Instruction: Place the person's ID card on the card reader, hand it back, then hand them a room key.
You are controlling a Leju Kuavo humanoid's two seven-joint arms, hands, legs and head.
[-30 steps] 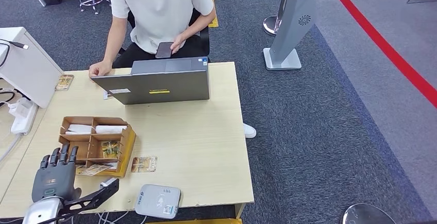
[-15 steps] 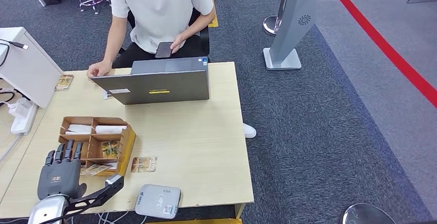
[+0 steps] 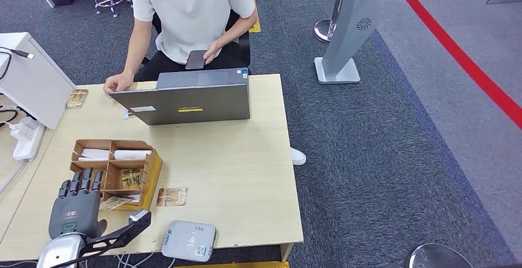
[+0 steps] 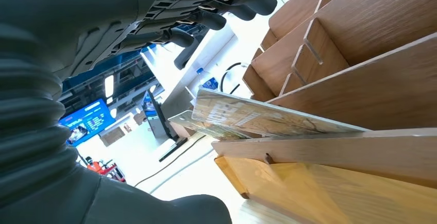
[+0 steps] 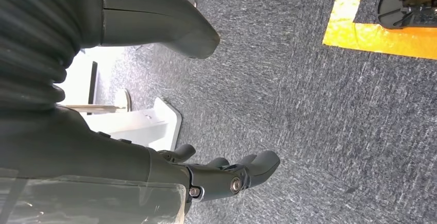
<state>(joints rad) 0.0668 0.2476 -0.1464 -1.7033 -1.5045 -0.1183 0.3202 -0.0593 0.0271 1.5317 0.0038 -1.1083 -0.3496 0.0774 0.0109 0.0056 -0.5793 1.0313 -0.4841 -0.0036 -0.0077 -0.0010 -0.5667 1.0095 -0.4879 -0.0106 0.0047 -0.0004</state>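
Left hand (image 3: 77, 206) flat, fingers spread, beside organizer (image 3: 149, 172)

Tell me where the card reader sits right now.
In the head view the card reader lies at the near edge of the table, just right of the left hand, with a loose card just beyond it beside the wooden organizer.

Even, bright overhead light fills the head view, sharp across the frame, with soft short shadows under the laptop (image 3: 188, 101) and the wooden organizer (image 3: 117, 172) toward 5 o'clock. The left wrist view is blown out to white from 12 to 7 o'clock, and the near left hand (image 4: 93, 33) is dark and soft. The right wrist view is evenly lit on the carpet (image 5: 319, 105), with white glare at 9 o'clock.
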